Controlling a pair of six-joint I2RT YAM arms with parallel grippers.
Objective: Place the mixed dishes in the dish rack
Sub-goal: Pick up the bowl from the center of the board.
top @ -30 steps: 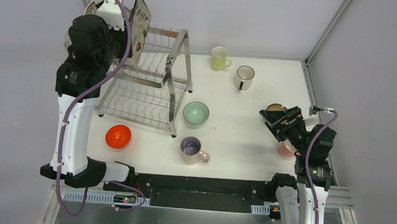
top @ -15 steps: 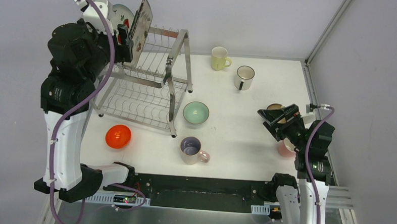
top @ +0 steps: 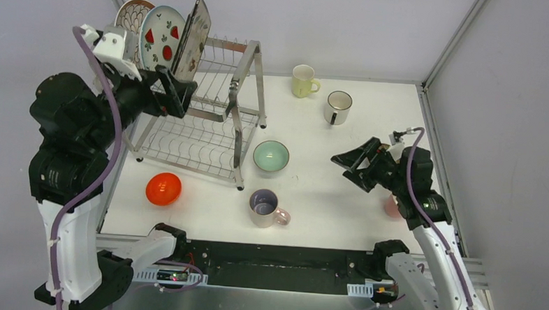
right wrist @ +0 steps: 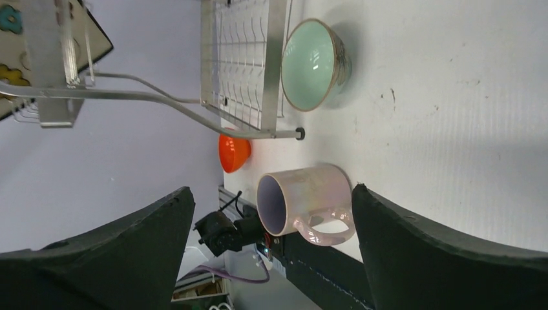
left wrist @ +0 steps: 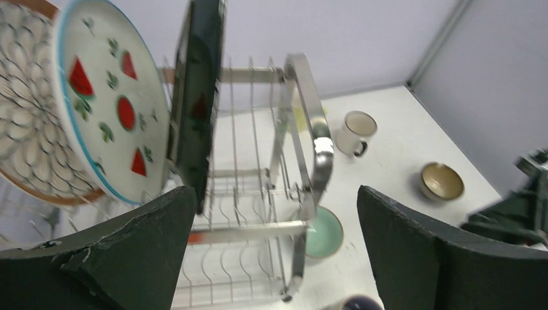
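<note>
**Three plates racked, seven dishes left on the worktop**

Three plates stand on edge in the upper-tier slots of the dish rack (top: 210,117), at its far left: petal-pattern plate (top: 127,12), red-fruit plate (top: 159,35), flowered square plate (top: 193,36). The wires keep them upright and apart. The lower tier looks bare.

My left gripper (top: 180,93) has its jaws spread and holds nothing, just in front of the square plate.

Loose on the worktop (top: 326,192):
- mint bowl (top: 270,155), just beside the rack
- orange bowl (top: 163,188)
- brown bowl (left wrist: 441,181)
- lilac mug (top: 264,205)
- yellow mug (top: 303,79)
- white mug (top: 337,107)
- pink mug (top: 393,205), half hidden by my right arm

My right gripper (top: 350,167) is spread wide and empty, facing the lilac mug and mint bowl. I judge one of those is the likely next pick.
</note>
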